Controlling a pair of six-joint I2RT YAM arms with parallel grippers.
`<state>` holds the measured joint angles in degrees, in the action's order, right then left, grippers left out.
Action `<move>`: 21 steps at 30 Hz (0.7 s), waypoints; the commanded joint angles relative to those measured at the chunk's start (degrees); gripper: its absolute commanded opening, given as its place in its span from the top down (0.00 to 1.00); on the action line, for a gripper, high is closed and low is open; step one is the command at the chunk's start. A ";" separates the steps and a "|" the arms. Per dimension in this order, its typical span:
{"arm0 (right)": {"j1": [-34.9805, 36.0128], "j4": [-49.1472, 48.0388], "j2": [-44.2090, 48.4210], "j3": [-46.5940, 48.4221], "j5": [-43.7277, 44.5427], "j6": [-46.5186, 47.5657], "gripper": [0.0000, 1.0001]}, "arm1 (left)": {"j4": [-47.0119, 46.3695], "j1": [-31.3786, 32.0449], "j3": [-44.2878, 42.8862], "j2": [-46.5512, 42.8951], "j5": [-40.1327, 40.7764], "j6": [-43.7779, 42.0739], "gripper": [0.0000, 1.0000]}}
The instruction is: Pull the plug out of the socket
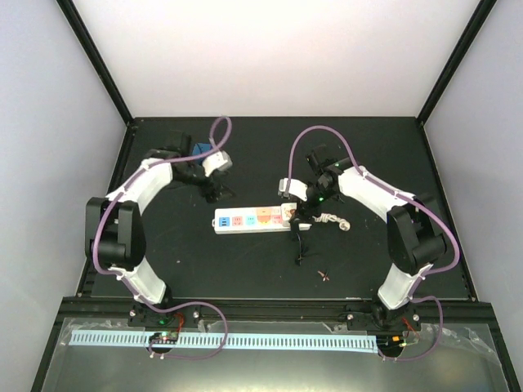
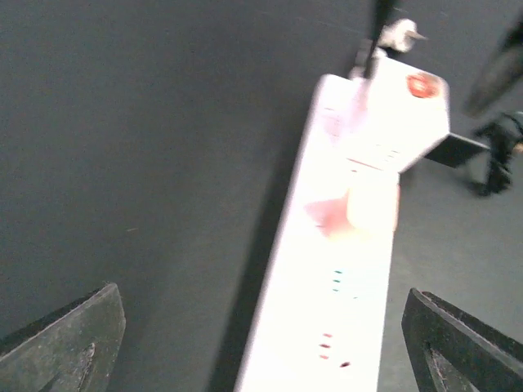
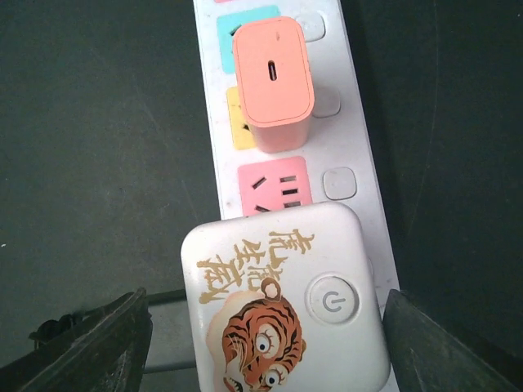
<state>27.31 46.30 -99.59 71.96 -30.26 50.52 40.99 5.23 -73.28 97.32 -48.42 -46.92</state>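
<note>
The socket [image 1: 245, 220] is a long white power strip with pastel outlets, lying across the middle of the black table. A peach plug [image 3: 272, 82] stands in one of its outlets; it also shows in the top view [image 1: 265, 214] and, washed out, in the left wrist view [image 2: 372, 204]. On the strip's right end is a white block with a tiger drawing and a power button [image 3: 282, 302]. My right gripper [image 3: 270, 359] is open over that block, fingers either side. My left gripper [image 2: 261, 359] is open above the strip's left part [image 2: 343, 278], empty.
The strip's bundled white cord [image 1: 331, 220] lies just right of it, under my right arm. A thin black cable [image 1: 298, 245] and a small dark red bit [image 1: 324, 275] lie in front of the strip. A blue and black object [image 1: 196, 149] sits at back left.
</note>
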 commanded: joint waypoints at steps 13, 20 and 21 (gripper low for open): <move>0.21 -2.83 -1.35 0.11 -2.09 -0.51 0.25 | -12.77 15.44 12.94 -4.34 7.37 -8.53 0.17; 0.46 -3.78 -2.13 -0.15 -1.77 -0.47 0.25 | -15.71 19.39 13.95 -2.84 10.58 -10.40 0.23; 0.50 -3.89 -2.37 -0.16 -1.74 -0.57 0.26 | -16.16 19.76 13.91 -2.53 11.08 -10.47 0.25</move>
<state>27.35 43.86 -101.21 71.59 -31.22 50.09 28.95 23.59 -59.40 94.24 -39.59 -54.54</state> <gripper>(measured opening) 0.745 0.771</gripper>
